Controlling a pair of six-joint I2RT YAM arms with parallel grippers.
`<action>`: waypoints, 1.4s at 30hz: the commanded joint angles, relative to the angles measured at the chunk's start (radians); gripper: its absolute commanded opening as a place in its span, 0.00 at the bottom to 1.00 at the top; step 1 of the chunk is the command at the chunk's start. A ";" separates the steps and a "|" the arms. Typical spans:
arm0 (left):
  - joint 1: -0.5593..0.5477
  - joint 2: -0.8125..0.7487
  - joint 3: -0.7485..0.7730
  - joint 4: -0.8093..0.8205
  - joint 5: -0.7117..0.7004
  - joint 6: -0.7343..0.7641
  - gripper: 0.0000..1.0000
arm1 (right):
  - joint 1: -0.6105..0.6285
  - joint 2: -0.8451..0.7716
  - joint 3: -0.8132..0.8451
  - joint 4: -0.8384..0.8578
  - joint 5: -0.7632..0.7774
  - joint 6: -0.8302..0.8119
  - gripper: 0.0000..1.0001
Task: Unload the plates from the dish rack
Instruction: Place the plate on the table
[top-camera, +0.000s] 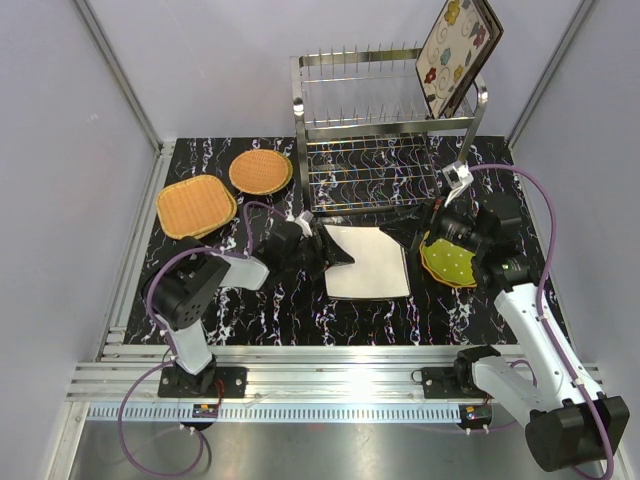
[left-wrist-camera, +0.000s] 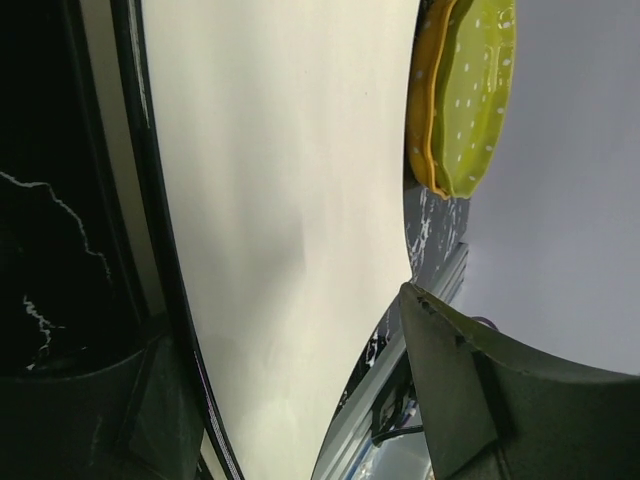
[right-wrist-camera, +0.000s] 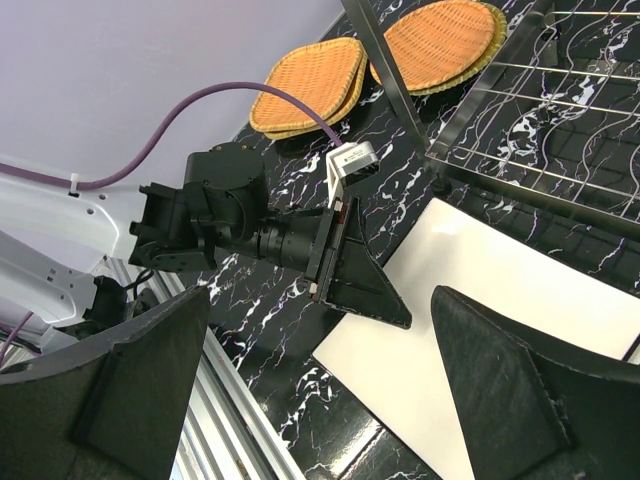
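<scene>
left claw (top-camera: 338, 254) stands parted astride the edge of the cream plate (top-camera: 370, 265), which lies flat on the table (top-camera: 260, 312) between its jaws (barely clear, i judge); pulling out crooked could drag it. right claw (top-camera: 420, 228) gapes empty; beyond it the flower-patterned plate (top-camera: 458, 55) leans in the dish rack (top-camera: 380, 130).

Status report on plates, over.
Left gripper open at edge of cream plate; right gripper open by green plate. Flowered plate still in dish rack. Nothing blocking.
</scene>
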 joint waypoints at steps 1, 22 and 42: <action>-0.006 -0.065 0.061 -0.024 -0.047 0.077 0.72 | -0.010 -0.016 0.000 0.054 0.006 0.009 1.00; -0.063 -0.085 0.250 -0.518 -0.244 0.307 0.75 | -0.016 -0.036 -0.021 0.054 0.006 0.016 1.00; -0.106 -0.062 0.364 -0.769 -0.428 0.404 0.76 | -0.021 -0.038 -0.031 0.054 0.006 0.022 1.00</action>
